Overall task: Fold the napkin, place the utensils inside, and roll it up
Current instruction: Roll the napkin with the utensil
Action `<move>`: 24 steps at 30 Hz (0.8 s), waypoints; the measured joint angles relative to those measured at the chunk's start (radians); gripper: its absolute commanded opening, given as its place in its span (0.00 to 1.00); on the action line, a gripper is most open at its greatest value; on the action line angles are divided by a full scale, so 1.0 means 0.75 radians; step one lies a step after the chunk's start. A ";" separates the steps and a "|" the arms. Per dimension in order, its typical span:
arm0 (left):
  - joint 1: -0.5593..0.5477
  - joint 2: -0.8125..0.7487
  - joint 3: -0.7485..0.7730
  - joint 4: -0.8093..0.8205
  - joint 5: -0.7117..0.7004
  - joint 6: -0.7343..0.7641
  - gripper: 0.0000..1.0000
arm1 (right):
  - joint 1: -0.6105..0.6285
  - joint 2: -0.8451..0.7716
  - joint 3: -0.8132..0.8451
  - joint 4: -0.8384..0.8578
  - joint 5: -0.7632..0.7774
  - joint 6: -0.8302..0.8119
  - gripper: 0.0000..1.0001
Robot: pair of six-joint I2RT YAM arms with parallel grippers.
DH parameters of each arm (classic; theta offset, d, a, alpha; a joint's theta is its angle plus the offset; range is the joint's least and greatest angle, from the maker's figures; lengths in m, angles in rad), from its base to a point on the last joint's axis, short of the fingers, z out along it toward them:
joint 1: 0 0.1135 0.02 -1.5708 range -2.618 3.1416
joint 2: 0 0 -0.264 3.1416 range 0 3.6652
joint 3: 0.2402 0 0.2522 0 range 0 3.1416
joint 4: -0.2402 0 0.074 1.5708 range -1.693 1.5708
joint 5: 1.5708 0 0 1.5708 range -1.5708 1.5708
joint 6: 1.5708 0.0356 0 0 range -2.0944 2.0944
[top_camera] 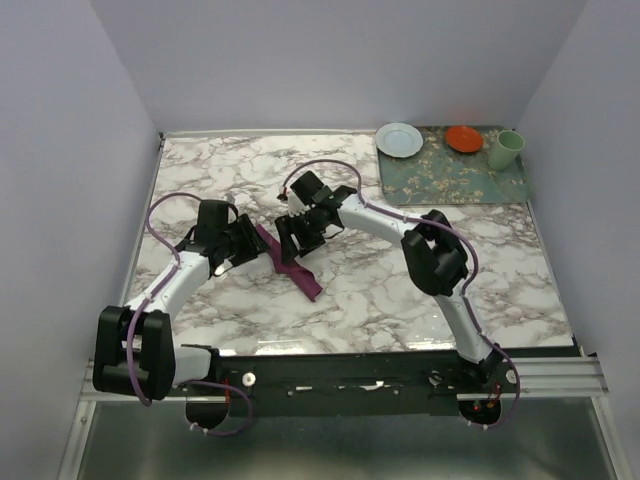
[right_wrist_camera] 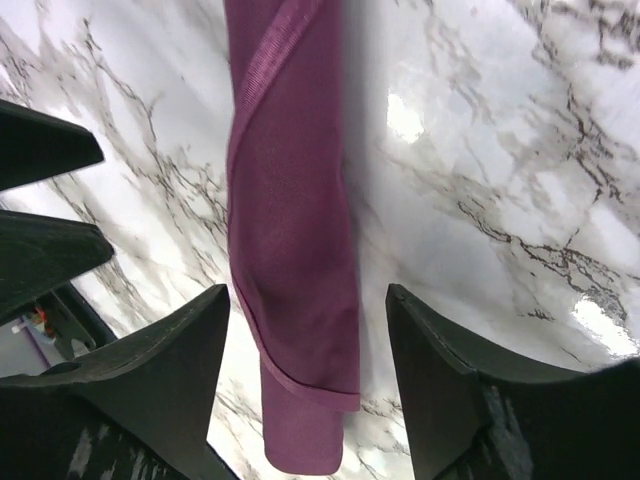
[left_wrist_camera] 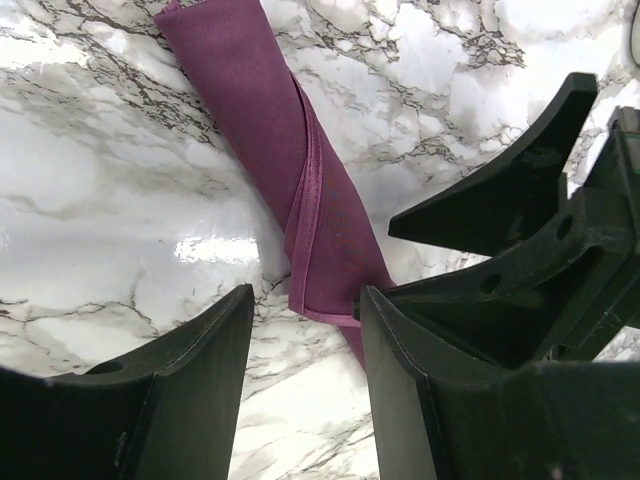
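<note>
Right wrist | rolled napkin point(right_wrist_camera: 290, 200) lies untouched between jaws of released right pincer point(right_wrist_camera: 305, 295) | left pincer point(left_wrist_camera: 305, 293) also released

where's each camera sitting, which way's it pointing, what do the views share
Top external: above and behind the arm bases, looking down at the white marble table; both arms show, meeting at the rolled plum-purple cloth napkin.
Left wrist: on the left arm, looking down past the open left hand at the roll's end.
Right wrist: on the right arm, looking down past the open right hand, which straddles the roll.
Shared: all three show the napkin; left wrist also catches the right hand's fingers.
</note>
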 measured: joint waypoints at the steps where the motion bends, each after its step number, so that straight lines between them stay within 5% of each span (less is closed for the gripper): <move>1: 0.001 -0.004 -0.002 0.001 0.001 0.000 0.55 | 0.005 0.001 0.012 -0.005 0.011 -0.005 0.94; 6: 0.012 -0.014 -0.012 -0.007 0.000 0.000 0.55 | 0.040 0.006 0.080 -0.020 0.106 -0.042 1.00; 24: 0.122 -0.207 -0.059 -0.075 -0.102 -0.028 0.56 | 0.210 0.064 0.133 -0.054 0.570 -0.104 0.84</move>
